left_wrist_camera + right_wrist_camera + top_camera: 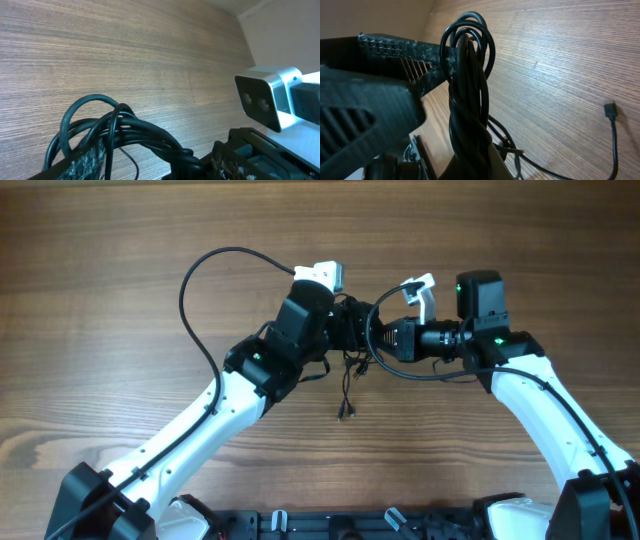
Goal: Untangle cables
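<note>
The cables [349, 366] are a black bundle held above the wooden table between the two arms. One loose end hangs down to a small plug [343, 413]. My left gripper [353, 320] is open, its jaws standing wide. In the left wrist view the cables [125, 127] loop over the left gripper [160, 152] and its fingers [84, 159]. In the right wrist view the cables [470, 95] rise as a twisted coil from my right gripper [479, 170], which is shut on them. A dotted left finger [405, 50] pokes through the coil's top loop. The plug [609, 109] lies right.
A thick black arm cable [200, 290] arcs over the table left of the left arm. The right arm's white wrist camera [267, 97] sits close beside the left gripper. The arm bases [330, 525] line the front edge.
</note>
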Tool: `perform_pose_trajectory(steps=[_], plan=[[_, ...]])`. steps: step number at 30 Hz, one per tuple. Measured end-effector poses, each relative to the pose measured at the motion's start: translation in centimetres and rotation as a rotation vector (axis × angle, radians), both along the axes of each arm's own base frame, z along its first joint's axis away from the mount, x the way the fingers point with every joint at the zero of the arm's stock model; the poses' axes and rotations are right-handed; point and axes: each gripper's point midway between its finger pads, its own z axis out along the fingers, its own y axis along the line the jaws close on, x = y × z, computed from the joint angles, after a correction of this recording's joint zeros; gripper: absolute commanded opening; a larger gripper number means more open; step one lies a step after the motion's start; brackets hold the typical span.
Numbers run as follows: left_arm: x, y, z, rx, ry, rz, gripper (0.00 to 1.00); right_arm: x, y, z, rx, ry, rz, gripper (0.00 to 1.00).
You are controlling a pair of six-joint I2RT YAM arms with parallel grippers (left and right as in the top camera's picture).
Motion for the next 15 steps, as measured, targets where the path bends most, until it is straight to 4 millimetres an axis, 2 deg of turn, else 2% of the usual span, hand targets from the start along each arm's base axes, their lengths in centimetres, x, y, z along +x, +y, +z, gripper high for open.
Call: perform_pose_trajectory(steps=[5,8,11,15], plan=[[-0.1,0.1,0.3,-0.007,-0.001,0.000,0.75,0.6,-0.7,-0.9,-0.058,-0.003,-0.043,0.04],[-1.3,1.3,1.4,0.003,0.011,0.008,0.73,0.8,-0.9,-1.1,-0.077,-0.004,-0.059,0.04],[-1.8,2.1,0.6,0.036,0.055,0.015,0.71,0.7,-1.0,-1.2,-0.080,0.001,-0.060,0.04],[-1.7,2.2,0.0,0.049,0.066,0.022,0.70,0.6,-0.9,-1.1,-0.072,0.006,-0.052,0.04]])
